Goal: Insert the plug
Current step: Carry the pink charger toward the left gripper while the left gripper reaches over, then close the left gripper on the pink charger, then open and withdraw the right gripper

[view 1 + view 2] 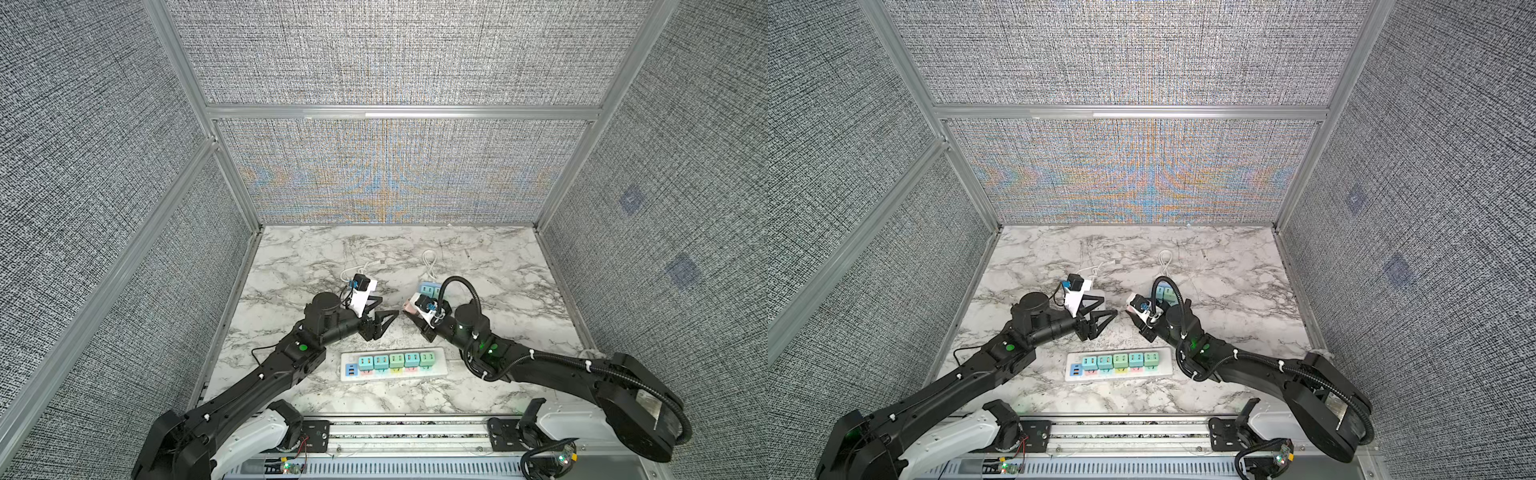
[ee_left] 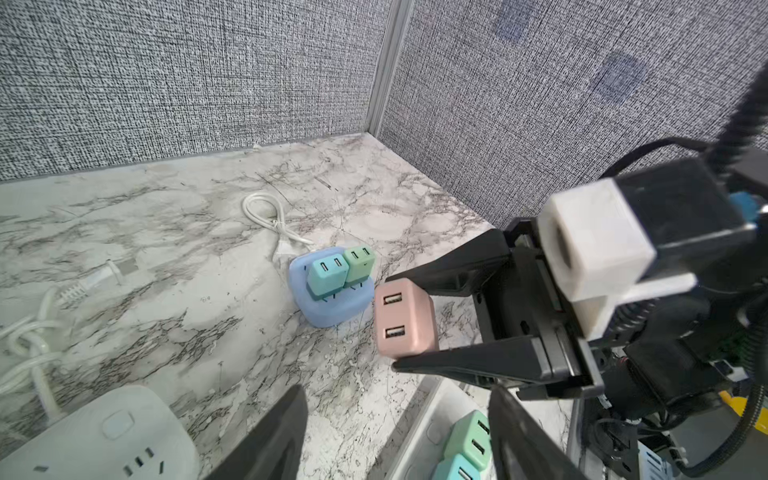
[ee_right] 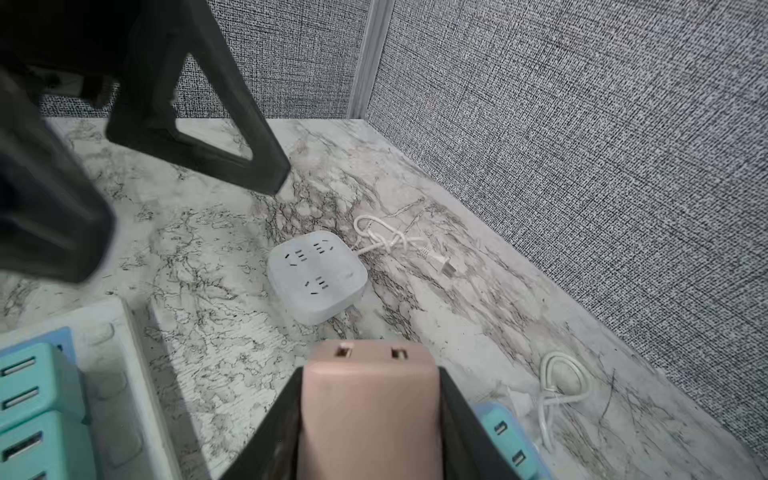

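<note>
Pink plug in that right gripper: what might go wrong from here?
1. The open left gripper is very near the right gripper; they might bump and twist the pink plug in its grip.
2. The plug's prongs are out of sight, so their alignment with the white socket can't be checked.
3. That socket seems to lie unfixed on the table, so pushing might slide it.

My left gripper [image 2: 397, 392]: jaws apart.
Right gripper [image 2: 392, 322]: clamps pink plastic cube plug [image 2: 405, 320].
Blue square socket block [image 2: 332, 311]: carries teal plug [image 2: 328, 272], green plug [image 2: 359, 264].
</note>
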Tool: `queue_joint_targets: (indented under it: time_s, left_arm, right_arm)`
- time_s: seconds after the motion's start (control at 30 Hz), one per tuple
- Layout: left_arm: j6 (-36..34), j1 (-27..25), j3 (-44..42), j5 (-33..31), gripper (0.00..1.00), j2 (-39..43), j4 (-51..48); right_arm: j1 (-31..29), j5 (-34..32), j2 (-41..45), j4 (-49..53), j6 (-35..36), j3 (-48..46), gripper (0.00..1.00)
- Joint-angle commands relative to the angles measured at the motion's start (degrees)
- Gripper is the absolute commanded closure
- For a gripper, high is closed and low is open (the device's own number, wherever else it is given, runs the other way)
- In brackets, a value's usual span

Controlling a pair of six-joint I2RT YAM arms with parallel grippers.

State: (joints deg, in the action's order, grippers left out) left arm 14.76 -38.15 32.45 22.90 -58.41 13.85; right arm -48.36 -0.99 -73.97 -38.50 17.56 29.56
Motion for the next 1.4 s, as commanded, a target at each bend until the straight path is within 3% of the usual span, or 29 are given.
queue_joint_targets:
  time_s: [0.0,0.5,0.93,1.37]
  left_arm:
    - [-1.8,-0.3,0.7,1.7,0.31,-1.4,1.4]
    - [-2.4,-0.7,3.5,6.4,0.33,-7.8,-0.2]
    - [-4.2,-0.8,5.7,13.7,0.46,-10.8,-4.2]
    - [-5.8,-0.8,7.2,15.4,0.60,-14.1,-7.4]
  right_arm:
    - [-0.6,0.6,-0.3,-4.8,2.2,0.0,0.99]
    - [-4.1,0.5,0.1,-9.6,6.4,-2.2,1.00]
    - [-4.9,0.6,-2.5,-16.0,8.2,-4.0,1.00]
    - [-5.0,0.3,-4.1,-21.0,9.0,-4.7,1.00]
